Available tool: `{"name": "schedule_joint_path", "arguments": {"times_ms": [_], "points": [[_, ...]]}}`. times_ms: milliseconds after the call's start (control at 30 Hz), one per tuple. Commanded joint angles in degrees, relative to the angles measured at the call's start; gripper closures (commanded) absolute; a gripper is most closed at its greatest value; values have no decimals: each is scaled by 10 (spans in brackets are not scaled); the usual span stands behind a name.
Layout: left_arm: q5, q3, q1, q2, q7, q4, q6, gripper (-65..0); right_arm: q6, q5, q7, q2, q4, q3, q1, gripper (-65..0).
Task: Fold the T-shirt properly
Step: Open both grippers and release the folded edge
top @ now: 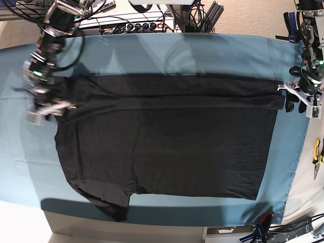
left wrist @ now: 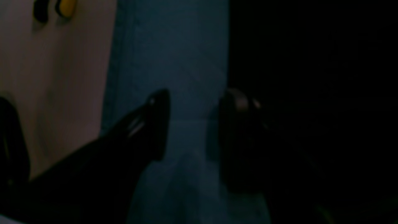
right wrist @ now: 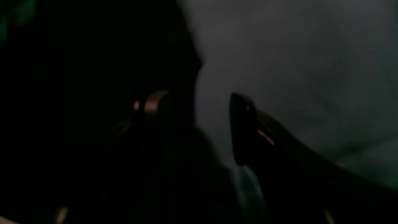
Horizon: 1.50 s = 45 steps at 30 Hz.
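Note:
The black T-shirt (top: 167,142) lies flat on the teal cloth (top: 177,50), its far edge folded over into a long band (top: 172,96), one sleeve pointing to the near left. My left gripper (top: 289,98) sits at the band's right end. In its wrist view the left gripper (left wrist: 196,124) is open, teal cloth shows in the gap and the dark shirt (left wrist: 311,93) lies beside it. My right gripper (top: 48,106) hovers at the shirt's left end. Its wrist view is very dark, but the right gripper (right wrist: 199,118) has its fingers apart over grey fabric, holding nothing.
Cables and a power strip (top: 126,23) line the back edge. Clamps (top: 291,23) and pliers (top: 316,157) sit on the right side, another clamp (top: 260,223) at the near right. The table's front edge runs just below the sleeve.

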Motion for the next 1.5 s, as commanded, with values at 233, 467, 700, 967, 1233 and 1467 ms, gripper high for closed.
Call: {"name": "schedule_joint_path", "arguments": {"times_ms": [233,467,700,967,1233,1467], "points": [[-3,-5,-5,-12,6,8,0,-292,10,146,-53,8,132,165,-88,-300],[-9,-5,-4,-11,17,8,0,-292,-42,220,-62,-41,135,231,-184,-301],[-14,-5,23,-11,83,10,-1,-292,-42,216,-57,-62,132,219,-189,-300],[-75,-5,24,-11,186,13,-31,-290,-45,202,-46,-65,132,219,-183,-300],[-162,-5,26,-11,326,84,-86,-270,-46,193,-40,-66,132,218,-175,-300],[-165,-5,9,-11,290,95,-84,-270,-73,165,-36,-68,132,179,-170,-300]]}}
